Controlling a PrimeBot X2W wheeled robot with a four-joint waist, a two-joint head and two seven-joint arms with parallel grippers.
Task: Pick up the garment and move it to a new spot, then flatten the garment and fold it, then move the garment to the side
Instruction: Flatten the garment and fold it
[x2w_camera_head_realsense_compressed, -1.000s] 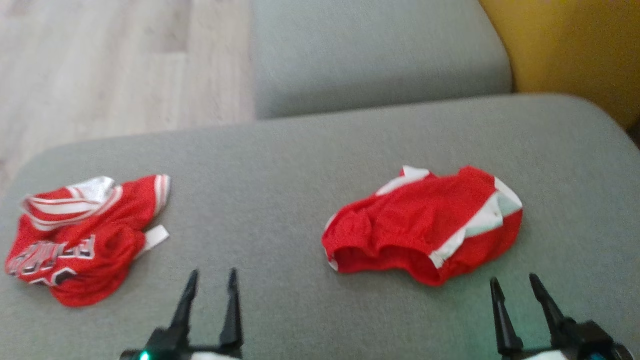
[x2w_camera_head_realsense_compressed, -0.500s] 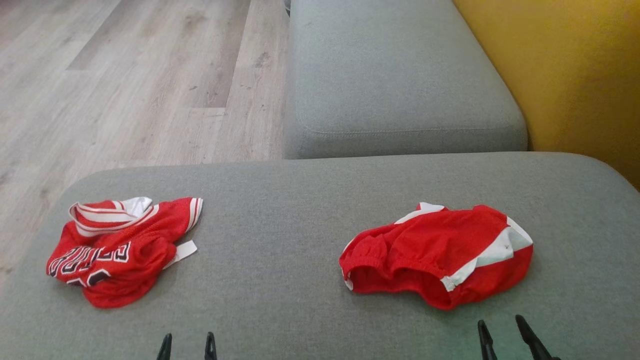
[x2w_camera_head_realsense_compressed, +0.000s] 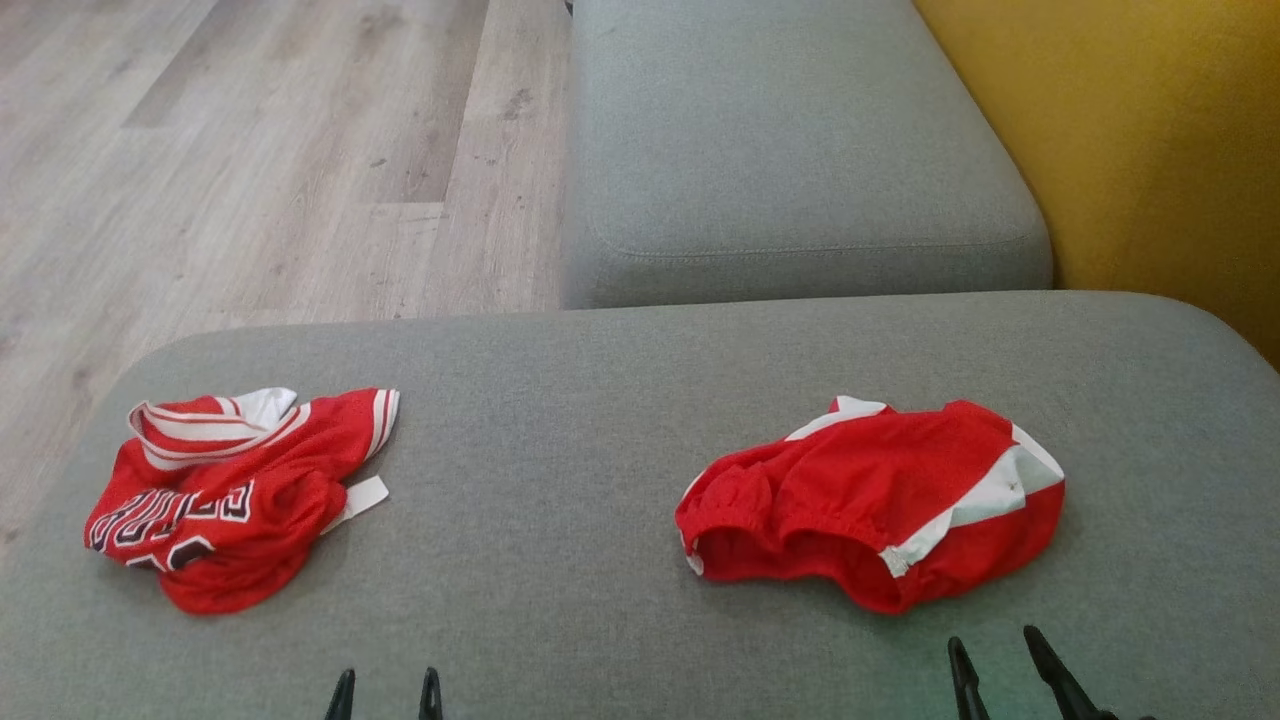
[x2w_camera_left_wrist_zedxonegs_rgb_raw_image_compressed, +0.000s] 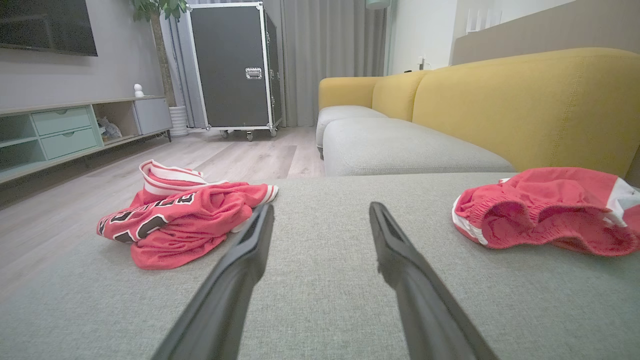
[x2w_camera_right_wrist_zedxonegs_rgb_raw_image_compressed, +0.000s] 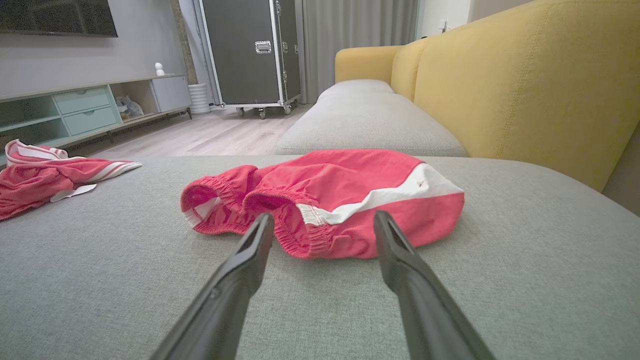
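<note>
Red shorts (x2w_camera_head_realsense_compressed: 870, 500) lie in a crumpled heap on the right of the grey seat (x2w_camera_head_realsense_compressed: 560, 420). A red jersey (x2w_camera_head_realsense_compressed: 230, 500) lies bunched up on the left, well apart from them. I cannot tell which one is the garment to move. Nothing is done yet: no picking up, no flattening, no folding, no moving aside. The left gripper (x2w_camera_head_realsense_compressed: 388, 688) and the right gripper (x2w_camera_head_realsense_compressed: 993, 655) both have their fingers spread wide and hold nothing. The right one points at the shorts. Past the seat are a second cushion (x2w_camera_head_realsense_compressed: 790, 150), a wood floor (x2w_camera_head_realsense_compressed: 250, 160) and a yellow back (x2w_camera_head_realsense_compressed: 1130, 150). Nothing seems to block the way.
</note>
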